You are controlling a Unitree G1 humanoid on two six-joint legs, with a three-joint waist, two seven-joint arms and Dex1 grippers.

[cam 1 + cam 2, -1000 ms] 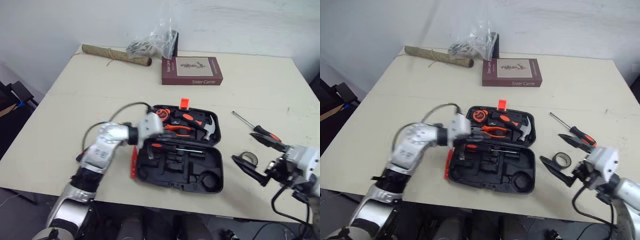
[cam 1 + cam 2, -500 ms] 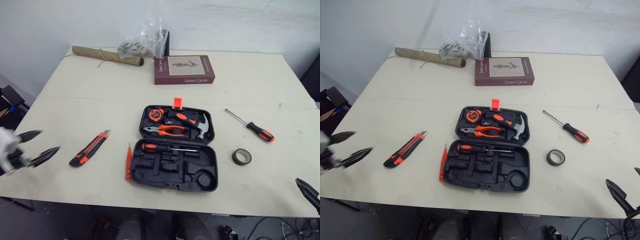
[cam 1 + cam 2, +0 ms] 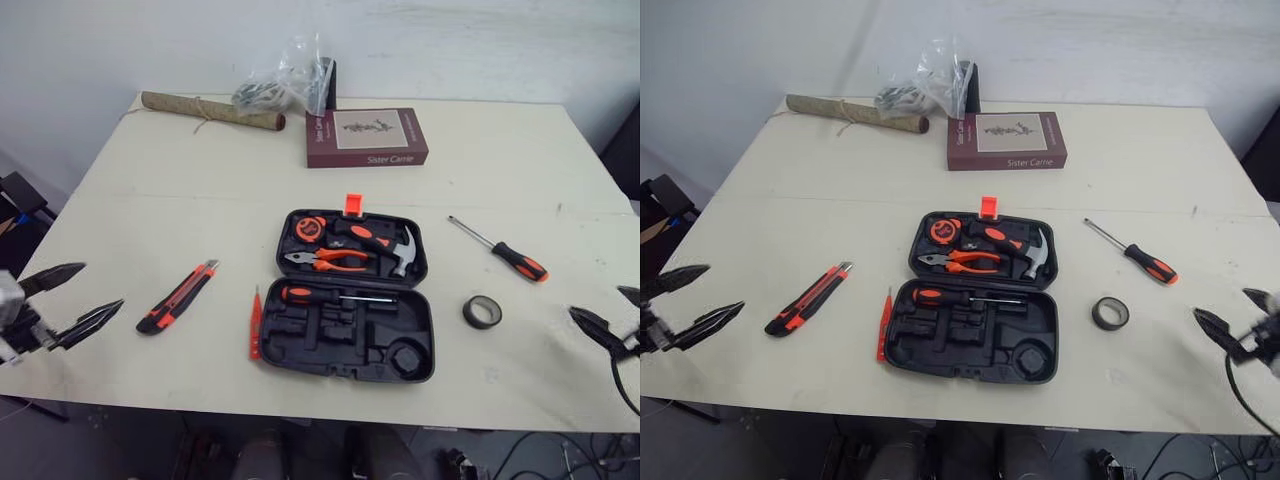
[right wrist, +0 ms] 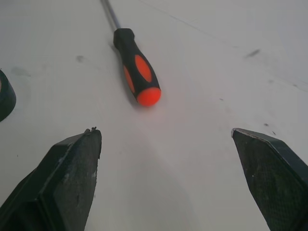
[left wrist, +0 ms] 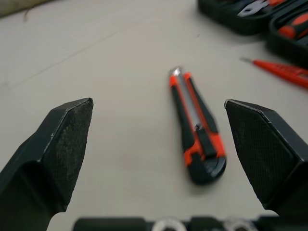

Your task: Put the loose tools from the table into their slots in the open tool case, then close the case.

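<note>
Knife (image 3: 180,297) left of case (image 3: 340,338); screwdriver (image 3: 502,253), tape (image 3: 482,312) right of it.

A pale cream desk (image 3: 200,200) stood against a plain white wall (image 3: 480,40) under even light, its top faintly scuffed. Below its near edge the floor (image 3: 130,450) was dark grey, and a black frame (image 3: 20,190) of unclear kind stood off its left side.

matt plastic tool case (image 3: 345,335), glossy screwdriver (image 4: 137,74) handle

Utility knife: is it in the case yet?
No, the utility knife lies on the bare table, apart from the open tool case on its left side.
</note>
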